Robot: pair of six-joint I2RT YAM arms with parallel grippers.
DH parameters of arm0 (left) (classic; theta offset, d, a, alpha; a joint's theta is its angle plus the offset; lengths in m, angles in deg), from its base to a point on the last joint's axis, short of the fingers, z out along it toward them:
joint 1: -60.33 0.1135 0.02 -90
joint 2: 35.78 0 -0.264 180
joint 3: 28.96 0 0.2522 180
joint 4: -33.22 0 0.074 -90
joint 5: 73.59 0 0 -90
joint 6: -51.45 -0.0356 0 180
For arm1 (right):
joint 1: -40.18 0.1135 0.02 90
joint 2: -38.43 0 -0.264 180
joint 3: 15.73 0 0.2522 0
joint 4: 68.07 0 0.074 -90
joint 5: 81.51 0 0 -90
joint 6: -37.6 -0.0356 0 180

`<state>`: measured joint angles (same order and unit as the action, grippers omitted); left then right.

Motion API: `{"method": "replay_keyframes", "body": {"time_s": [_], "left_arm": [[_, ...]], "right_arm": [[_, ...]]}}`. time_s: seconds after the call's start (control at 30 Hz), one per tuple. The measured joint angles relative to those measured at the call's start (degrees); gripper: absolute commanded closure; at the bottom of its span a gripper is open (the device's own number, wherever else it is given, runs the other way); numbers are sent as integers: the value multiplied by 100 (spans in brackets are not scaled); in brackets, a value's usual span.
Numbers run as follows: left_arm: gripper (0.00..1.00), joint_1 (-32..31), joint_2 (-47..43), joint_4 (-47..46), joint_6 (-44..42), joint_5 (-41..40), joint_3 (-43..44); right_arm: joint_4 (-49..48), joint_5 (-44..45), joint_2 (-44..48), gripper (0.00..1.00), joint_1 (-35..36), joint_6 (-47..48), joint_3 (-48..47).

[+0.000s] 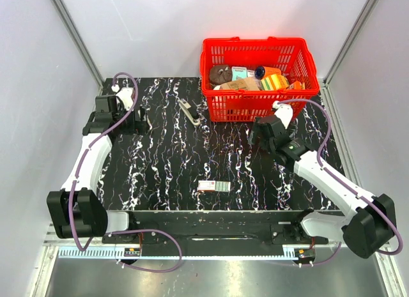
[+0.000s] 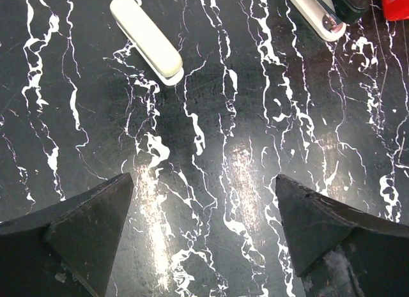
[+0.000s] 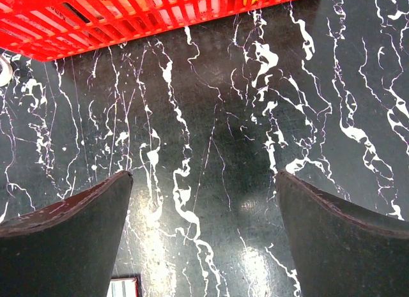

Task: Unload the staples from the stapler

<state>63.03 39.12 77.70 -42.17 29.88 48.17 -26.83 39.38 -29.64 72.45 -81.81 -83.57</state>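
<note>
While the slim cream-grey, dark-based stapler (image 1: pixel 189 112) lies on the black marbled tabletop (image 2: pixel 217 105) beyond the left fingers (image 2: pixel 89 233), they gape wide and empty. The right fingers (image 3: pixel 77 239) gape empty too.

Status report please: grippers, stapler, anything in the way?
Left gripper open, empty. Right gripper open, empty. Stapler on table beside red basket, untouched. Nothing on it.

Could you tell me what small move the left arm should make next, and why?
Probably ease the left gripper toward the stapler: its fingers stand open and empty, and the stapler lies untouched on the table beside the red basket.
</note>
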Motion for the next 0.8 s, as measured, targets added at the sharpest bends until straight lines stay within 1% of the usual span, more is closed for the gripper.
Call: {"method": "replay_keyframes", "body": {"time_s": [0.17,0.23,0.37,0.47,0.73,0.8], "left_arm": [[1,-15,-13,-326,22,-136,-170],[2,-81,70,-411,83,-310,-138],[1,-391,911,-365,326,-850,538],[1,-551,1453,-393,553,-1193,855],[1,-570,2479,-402,1196,-1915,1585],[4,-570,2662,-446,1294,-2013,1663]], "right_arm": [[-42,-7,-79,1,0,79,0],[-70,-26,-118,1,0,157,4],[-153,-59,-131,0,11,319,46],[-254,-107,-131,1,39,402,83],[-437,-345,-131,1,149,535,205],[-507,-385,-133,1,192,564,205]]}}
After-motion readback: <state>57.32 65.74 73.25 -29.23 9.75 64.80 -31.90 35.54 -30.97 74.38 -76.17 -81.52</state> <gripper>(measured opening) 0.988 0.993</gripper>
